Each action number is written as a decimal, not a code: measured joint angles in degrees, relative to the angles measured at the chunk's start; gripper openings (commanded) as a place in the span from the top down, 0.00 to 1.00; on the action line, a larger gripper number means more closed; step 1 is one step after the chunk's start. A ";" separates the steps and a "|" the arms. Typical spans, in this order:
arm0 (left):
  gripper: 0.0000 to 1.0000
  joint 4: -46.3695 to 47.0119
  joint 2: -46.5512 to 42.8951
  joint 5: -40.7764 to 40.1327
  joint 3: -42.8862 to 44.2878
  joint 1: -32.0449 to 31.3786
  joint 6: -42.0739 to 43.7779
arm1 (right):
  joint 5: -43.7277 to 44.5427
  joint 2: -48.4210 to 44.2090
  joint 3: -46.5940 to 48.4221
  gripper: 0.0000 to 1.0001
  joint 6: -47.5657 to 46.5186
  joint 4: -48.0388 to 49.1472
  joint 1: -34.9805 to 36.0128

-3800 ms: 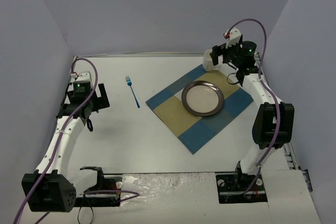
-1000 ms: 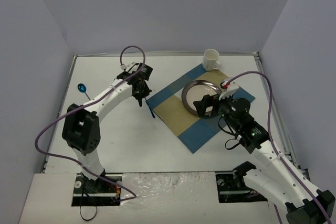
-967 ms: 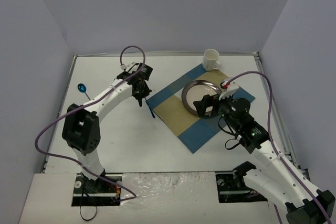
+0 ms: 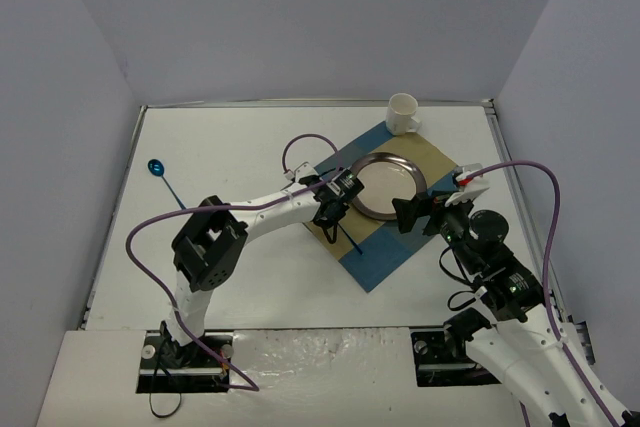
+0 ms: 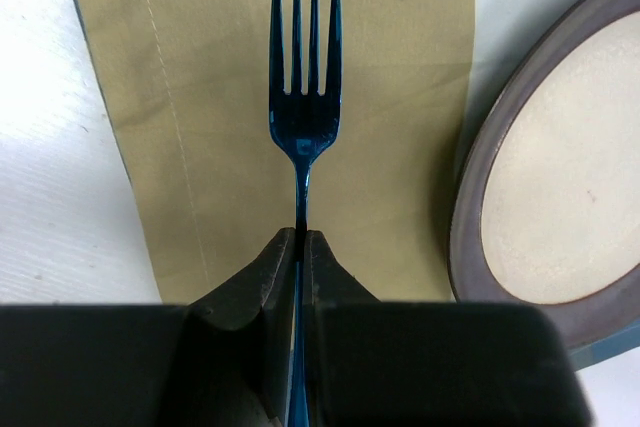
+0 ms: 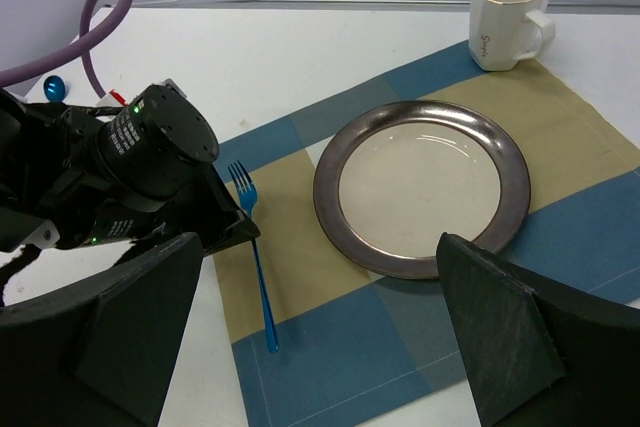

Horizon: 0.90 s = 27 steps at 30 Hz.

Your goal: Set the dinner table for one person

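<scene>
**Fork held over the mat, left of the plate, release pending**

The white table (image 4: 230, 147) fills the floor of the top view, walled on three sides. A blue-and-tan checked placemat (image 6: 340, 337) lies on its right half, turned at an angle. On the mat sits a dark-rimmed plate (image 6: 328, 187), and a white mug (image 6: 505, 12) stands at the mat's far corner.

The left hand (image 5: 300, 242) is clamped on a blue fork (image 5: 305, 117), its jaws pinched on the handle just below the tines. The fork is over the tan panel, just beside the plate's left rim and not touching it. In the right wrist view its long axis runs up and down the frame, tines toward the top, about level with the plate's middle. The handle reaches down onto the blue panel. The pictures do not settle whether the fork already rests on the cloth or hangs a little above it.

The right hand (image 6: 320, 247) stands wide open and empty, off the lower right of the plate. It is farther from the fork than the left hand.

The next move looks like a plain release. The fork lies along the plate's side, so lowering it straight and opening the jaws should leave it placed.

A blue spoon (image 4: 155, 167) lies at the far left of the table, well apart from the mat. The left arm is the nearer one to it.
</scene>
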 measured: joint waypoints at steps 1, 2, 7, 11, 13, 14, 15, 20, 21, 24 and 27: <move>1.00 0.04 0.14 -0.06 0.08 -0.29 -0.54 | 0.01 0.00 0.00 0.00 -0.01 -0.06 0.00; 1.00 0.14 0.33 -0.05 0.12 -0.50 -1.01 | 0.04 0.00 0.00 0.00 -0.03 -0.13 0.00; 1.00 0.33 1.77 0.13 0.49 -1.17 -2.85 | 0.20 -0.02 0.00 0.00 -0.25 -0.17 0.00; 1.00 0.29 2.83 0.21 0.98 -1.45 -3.93 | 0.36 -0.09 0.00 0.00 -0.47 -0.19 0.00; 1.00 0.28 3.07 0.27 1.04 -1.55 -4.75 | 0.38 -0.11 0.00 0.00 -0.52 -0.23 0.00; 1.00 0.23 3.11 0.27 1.04 -1.67 -5.17 | 0.38 -0.14 0.00 0.00 -0.57 -0.27 0.00; 1.00 0.25 3.12 0.27 1.04 -1.81 -5.62 | 0.38 -0.21 0.00 0.00 -0.61 -0.33 0.00; 0.98 0.28 3.16 0.26 1.04 -2.44 -6.71 | 0.41 -0.66 0.00 0.00 -0.66 -0.59 0.00; 0.98 0.27 3.17 0.27 1.04 -2.49 -6.80 | 0.41 -0.74 0.00 0.00 -0.65 -0.61 0.00; 0.96 0.31 3.26 0.34 1.04 -2.52 -6.90 | 0.43 -1.03 0.00 0.00 -0.65 -0.63 0.00; 0.95 0.29 3.57 0.61 1.04 -2.54 -7.02 | 0.47 -1.33 0.00 0.00 -0.65 -0.63 0.00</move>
